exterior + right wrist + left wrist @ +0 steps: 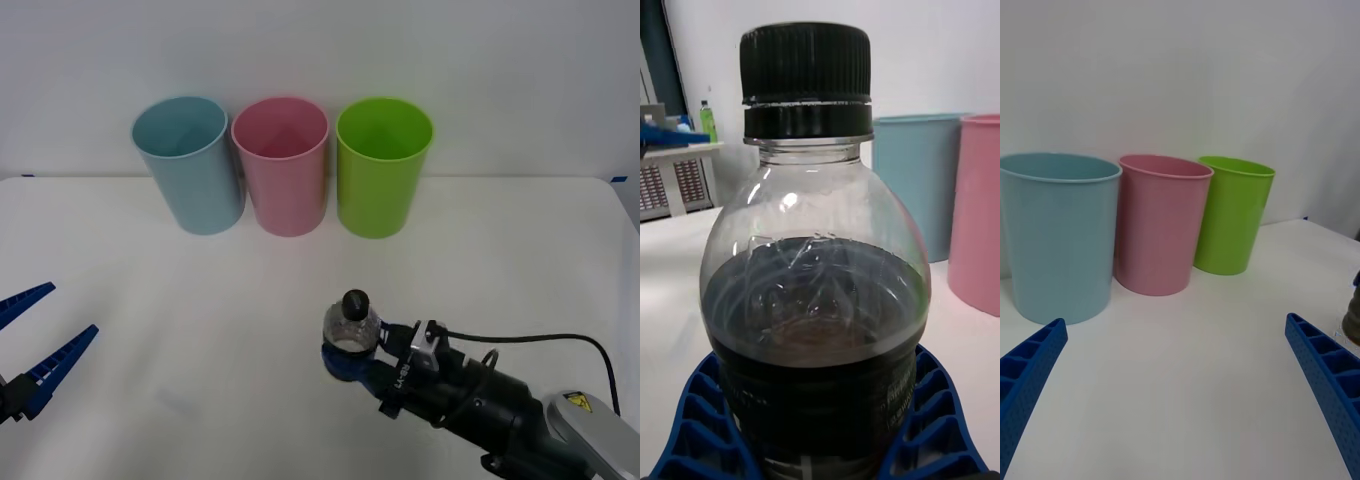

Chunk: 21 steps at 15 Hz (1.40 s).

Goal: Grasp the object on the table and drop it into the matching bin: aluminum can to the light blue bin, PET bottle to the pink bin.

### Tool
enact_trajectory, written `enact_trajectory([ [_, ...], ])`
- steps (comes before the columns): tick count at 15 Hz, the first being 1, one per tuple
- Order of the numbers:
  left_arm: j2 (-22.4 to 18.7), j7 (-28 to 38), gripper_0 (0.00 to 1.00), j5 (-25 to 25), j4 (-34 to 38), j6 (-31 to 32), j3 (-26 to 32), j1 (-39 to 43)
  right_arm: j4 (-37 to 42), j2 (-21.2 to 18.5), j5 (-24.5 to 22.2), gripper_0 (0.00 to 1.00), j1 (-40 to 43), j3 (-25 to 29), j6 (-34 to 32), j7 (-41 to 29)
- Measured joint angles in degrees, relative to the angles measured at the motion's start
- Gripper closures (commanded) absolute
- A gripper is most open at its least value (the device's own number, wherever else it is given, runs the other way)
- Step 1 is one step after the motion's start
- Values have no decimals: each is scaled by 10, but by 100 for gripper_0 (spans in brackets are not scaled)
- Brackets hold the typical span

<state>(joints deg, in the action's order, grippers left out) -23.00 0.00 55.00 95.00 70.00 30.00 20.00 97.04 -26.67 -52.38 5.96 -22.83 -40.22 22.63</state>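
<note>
The PET bottle, small and clear with a black cap and dark lower half, stands upright in my right gripper, whose blue ribbed fingers are shut around its lower body. This is at the front centre-right of the white table. I cannot tell whether the bottle rests on the table or hangs just above it. At the back stand the light blue bin and the pink bin, side by side. My left gripper waits open at the front left edge, facing the bins.
A lime green bin stands right of the pink one, close against it. A white wall rises behind the bins. A black cable trails from my right wrist. Open tabletop lies between the bottle and the bins.
</note>
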Motion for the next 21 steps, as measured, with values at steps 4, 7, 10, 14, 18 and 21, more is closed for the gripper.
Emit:
enact_trajectory([
  [4, 0, 0, 0, 0, 0, 0, 0, 0, 69, -4, -3, 100, 24, 40, 10, -53],
  [7, 0, 0, 0, 0, 0, 0, 0, 0, 126, -6, -15, 100, 30, 68, 31, -112],
  [10, 0, 0, 0, 0, 0, 0, 0, 0, 165, -6, -17, 100, 30, 95, 50, -160],
  [14, 0, 0, 0, 0, 0, 0, 0, 0, 206, -6, -39, 100, 14, 124, 95, -227],
  [18, 0, 0, 0, 0, 0, 0, 0, 0, 208, -6, -56, 100, -45, 127, 136, -285],
  [21, 0, 0, 0, 0, 0, 0, 0, 0, 195, -5, -74, 100, -92, 124, 163, -320],
])
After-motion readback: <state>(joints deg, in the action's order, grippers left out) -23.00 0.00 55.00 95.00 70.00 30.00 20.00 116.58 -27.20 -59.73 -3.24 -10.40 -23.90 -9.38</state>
